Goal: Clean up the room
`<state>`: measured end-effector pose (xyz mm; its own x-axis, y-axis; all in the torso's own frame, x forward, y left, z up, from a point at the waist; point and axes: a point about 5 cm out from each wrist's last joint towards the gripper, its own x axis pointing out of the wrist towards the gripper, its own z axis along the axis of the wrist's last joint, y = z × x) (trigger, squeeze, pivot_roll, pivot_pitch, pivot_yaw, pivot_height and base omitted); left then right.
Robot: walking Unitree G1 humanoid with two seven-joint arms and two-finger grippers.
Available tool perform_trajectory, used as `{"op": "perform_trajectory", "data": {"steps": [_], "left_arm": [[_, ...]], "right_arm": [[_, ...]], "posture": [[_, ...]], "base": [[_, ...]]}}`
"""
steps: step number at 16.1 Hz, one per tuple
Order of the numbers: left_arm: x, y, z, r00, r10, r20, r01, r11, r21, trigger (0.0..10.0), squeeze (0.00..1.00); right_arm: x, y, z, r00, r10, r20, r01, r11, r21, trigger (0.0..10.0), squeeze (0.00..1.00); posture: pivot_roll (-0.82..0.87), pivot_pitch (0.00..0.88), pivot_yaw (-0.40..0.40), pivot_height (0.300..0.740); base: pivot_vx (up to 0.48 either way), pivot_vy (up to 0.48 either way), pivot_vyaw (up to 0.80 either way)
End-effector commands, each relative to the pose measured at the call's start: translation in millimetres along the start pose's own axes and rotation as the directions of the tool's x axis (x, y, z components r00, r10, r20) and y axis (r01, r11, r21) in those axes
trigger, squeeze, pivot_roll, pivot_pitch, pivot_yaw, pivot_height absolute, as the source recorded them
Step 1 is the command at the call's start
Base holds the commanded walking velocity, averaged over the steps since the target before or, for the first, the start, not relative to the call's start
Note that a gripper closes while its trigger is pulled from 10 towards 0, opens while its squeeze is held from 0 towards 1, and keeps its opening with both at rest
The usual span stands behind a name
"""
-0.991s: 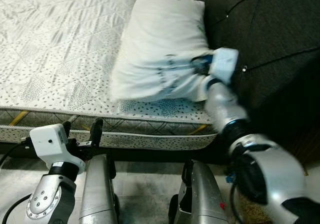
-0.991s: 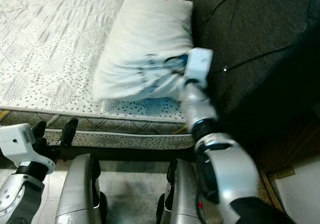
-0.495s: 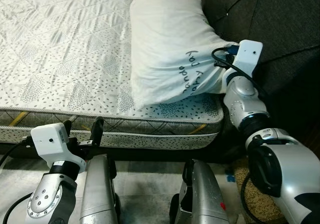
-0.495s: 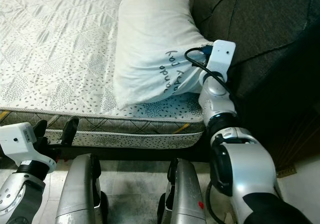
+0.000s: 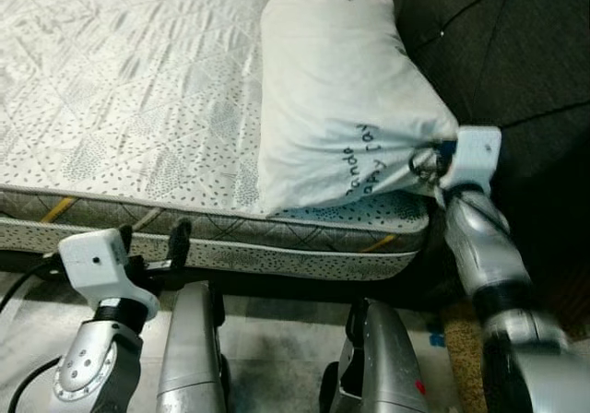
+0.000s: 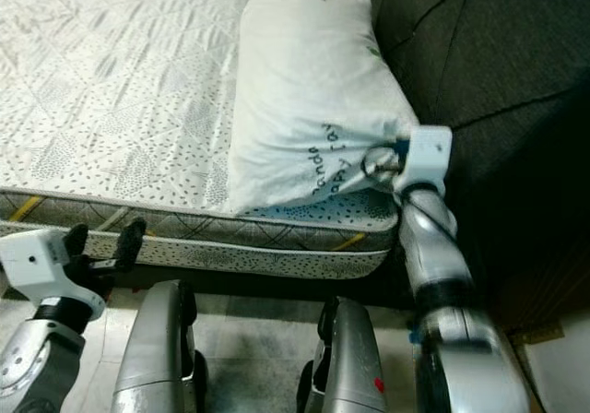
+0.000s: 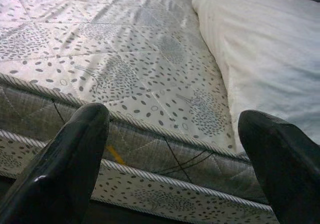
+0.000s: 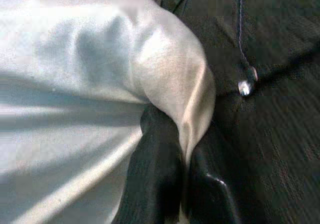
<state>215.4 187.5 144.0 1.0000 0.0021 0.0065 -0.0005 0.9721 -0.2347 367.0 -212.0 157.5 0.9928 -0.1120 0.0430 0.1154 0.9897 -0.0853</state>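
Here, your right gripper [image 8: 182, 184] pinches a corner of the white pillow [image 5: 341, 90] on the mattress [image 5: 129, 90] beside the dark headboard [image 5: 498, 53]; your left gripper [image 7: 170, 159], fingers spread, idles below, apparently touching nothing.

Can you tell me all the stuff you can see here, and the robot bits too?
pillow: one, white with dark writing, on the mattress's right end beside the headboard
mattress: one, white with a dotted grey pattern, across the top of the head views
headboard: one, dark tufted fabric, right of the mattress
floor: pale, below the mattress edge
left pincer: one, black fingers open, low in front of the mattress edge
right pincer: one, black fingers pinching the pillow's corner
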Motion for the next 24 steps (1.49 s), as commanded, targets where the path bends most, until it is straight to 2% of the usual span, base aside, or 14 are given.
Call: {"op": "perform_trajectory", "data": {"steps": [1, 4, 10, 12, 16, 18, 19, 24], "left_arm": [[1.1, -2.0, -3.2, 1.000, -0.013, -0.014, 0.013, 1.000, 0.004, 10.0, 0.00], [1.6, -2.5, -3.9, 1.000, -0.018, -0.015, 0.018, 1.000, 0.002, 10.0, 0.00], [2.0, -3.6, -5.2, 1.000, -0.020, -0.015, 0.020, 1.000, -0.002, 10.0, 0.00], [3.1, -3.9, -5.3, 1.000, -0.024, -0.016, 0.024, 1.000, 0.000, 10.0, 0.00], [6.7, -3.6, -4.4, 1.000, -0.026, -0.011, 0.026, 1.000, 0.006, 10.0, 0.00], [7.9, -2.8, -4.1, 1.000, -0.021, -0.008, 0.021, 1.000, 0.008, 10.0, 0.00], [8.4, -3.1, -4.1, 1.000, -0.018, -0.007, 0.018, 1.000, 0.010, 10.0, 0.00], [7.7, 2.6, -1.9, 1.000, 0.010, 0.005, -0.010, 1.000, 0.026, 10.0, 0.00]], "right_arm": [[-15.5, -12.7, 3.2, 1.000, -0.004, 0.013, 0.004, 1.000, -0.014, 0.0, 0.00], [-41.9, -4.0, -3.7, 0.998, 0.061, -0.025, -0.061, 0.998, 0.003, 0.0, 0.00], [-71.5, 13.6, -4.4, 0.986, 0.152, -0.066, -0.149, 0.988, 0.050, 0.0, 0.00], [-74.8, 14.2, -6.5, 0.984, 0.160, -0.082, -0.156, 0.987, 0.048, 0.0, 0.00], [-64.4, 19.0, 3.1, 0.983, 0.173, -0.065, -0.171, 0.985, 0.037, 0.0, 0.00], [-49.8, 24.1, 9.0, 0.983, 0.179, -0.045, -0.178, 0.983, 0.037, 0.0, 0.00], [-32.4, 30.4, 15.8, 0.982, 0.188, -0.019, -0.187, 0.982, 0.036, 0.0, 0.00], [-3.1, 36.3, 31.8, 0.985, 0.173, 0.014, -0.173, 0.984, 0.051, 0.0, 0.00]], "posture": [[0.10, 0.177, -0.088, 0.517], [0.10, 0.177, -0.088, 0.517], [0.09, 0.175, -0.088, 0.517], [0.09, 0.174, -0.084, 0.517], [0.09, 0.167, -0.085, 0.517], [0.09, 0.161, -0.083, 0.517], [0.10, 0.159, -0.086, 0.517], [0.12, 0.147, -0.107, 0.517]], "base": [[0.000, 0.000, 0.00], [0.000, 0.000, 0.00], [0.000, 0.000, 0.00], [0.000, 0.000, 0.00], [0.000, 0.000, 0.00], [0.000, 0.000, 0.00], [0.000, 0.000, 0.00], [0.000, 0.000, 0.00]]}}
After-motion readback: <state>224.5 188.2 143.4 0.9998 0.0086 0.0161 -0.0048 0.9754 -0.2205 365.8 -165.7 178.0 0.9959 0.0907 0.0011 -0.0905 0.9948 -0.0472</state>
